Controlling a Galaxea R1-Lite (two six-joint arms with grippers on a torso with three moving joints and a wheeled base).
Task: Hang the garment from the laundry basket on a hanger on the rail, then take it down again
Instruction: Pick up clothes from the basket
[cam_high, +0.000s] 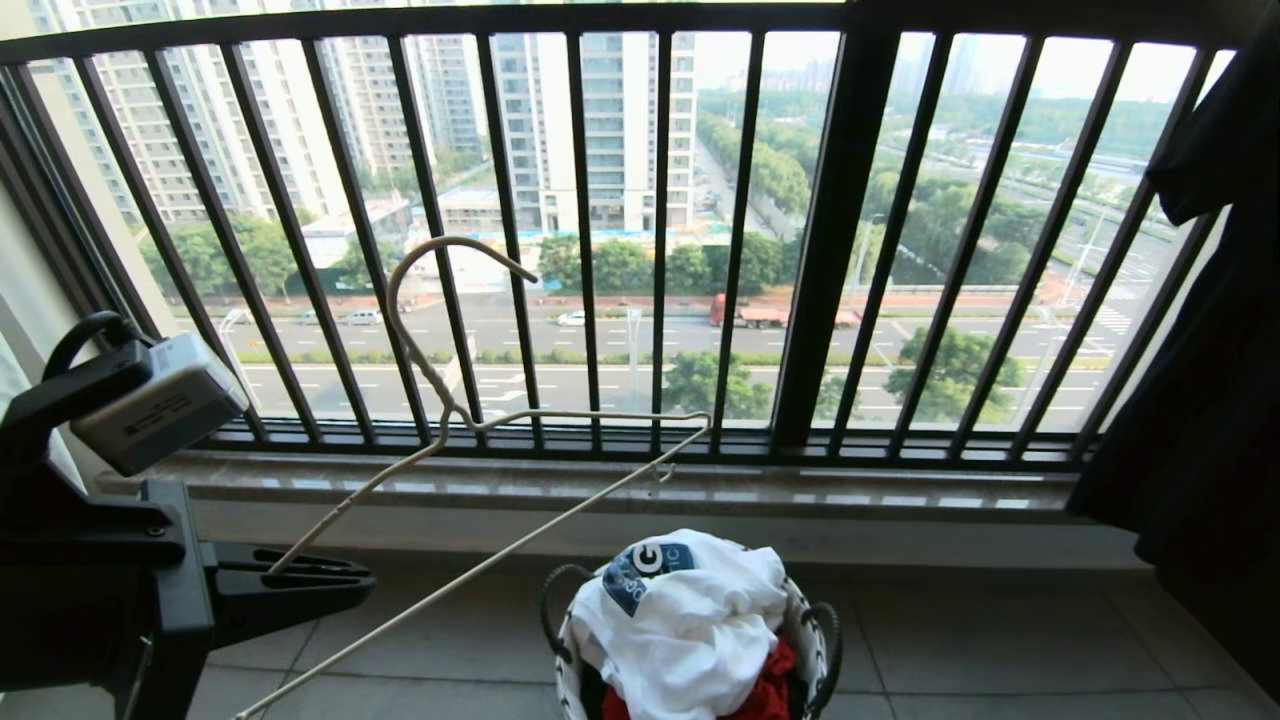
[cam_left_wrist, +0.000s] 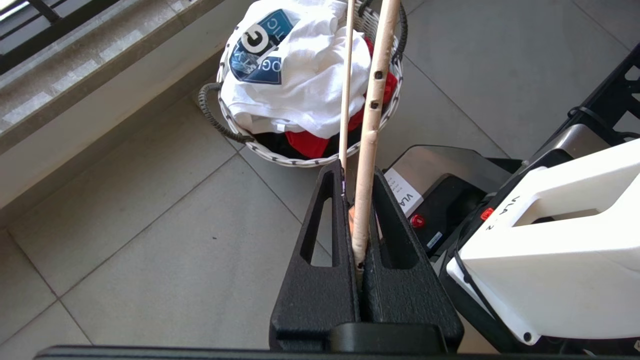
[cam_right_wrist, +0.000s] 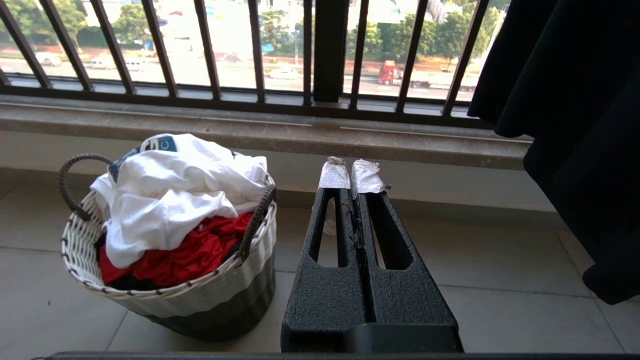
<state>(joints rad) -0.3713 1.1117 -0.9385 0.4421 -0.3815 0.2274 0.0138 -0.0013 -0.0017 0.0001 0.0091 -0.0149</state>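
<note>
The left pincer (cam_left_wrist: 358, 220) is clamped on the cream wire hanger (cam_high: 480, 420) (hook uppermost, before the window railing (cam_high: 830, 230)). The white T-shirt (cam_high: 685, 620) lies heaped in the woven laundry basket (cam_right_wrist: 190, 295) on the floor; the right pincer (cam_right_wrist: 350, 180), closed and empty, hangs near it.

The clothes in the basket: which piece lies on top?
The white T-shirt with the dark blue logo lies on top of the pile in the laundry basket. A red garment shows beneath it, and something black peeks out lower still.
</note>
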